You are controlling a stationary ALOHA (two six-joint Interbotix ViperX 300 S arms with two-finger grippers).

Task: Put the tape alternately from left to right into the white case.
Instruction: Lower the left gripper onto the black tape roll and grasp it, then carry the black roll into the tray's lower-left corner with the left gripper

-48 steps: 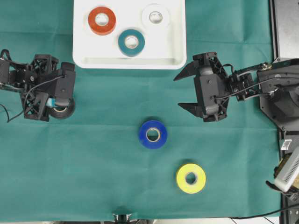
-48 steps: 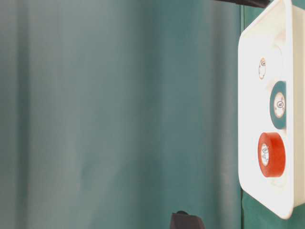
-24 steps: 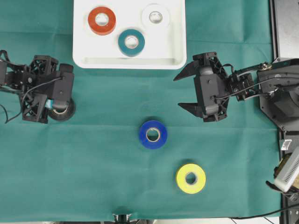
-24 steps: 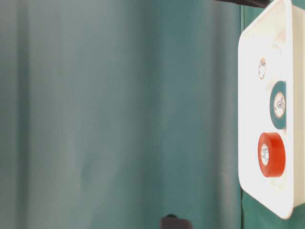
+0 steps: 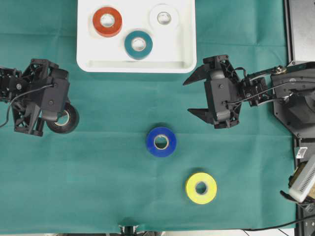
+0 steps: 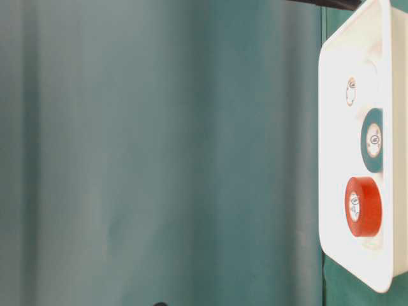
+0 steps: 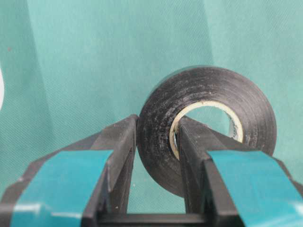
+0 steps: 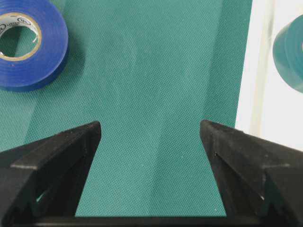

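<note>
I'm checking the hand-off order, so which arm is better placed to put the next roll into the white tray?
Left: its pincer is shut on the black glossy tape roll; the right pincer is open, holding nothing.

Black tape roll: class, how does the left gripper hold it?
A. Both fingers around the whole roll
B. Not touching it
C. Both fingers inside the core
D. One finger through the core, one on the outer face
D: in the left wrist view, the left gripper pinches the black tape roll's wall, one finger in the core and one outside.
</note>
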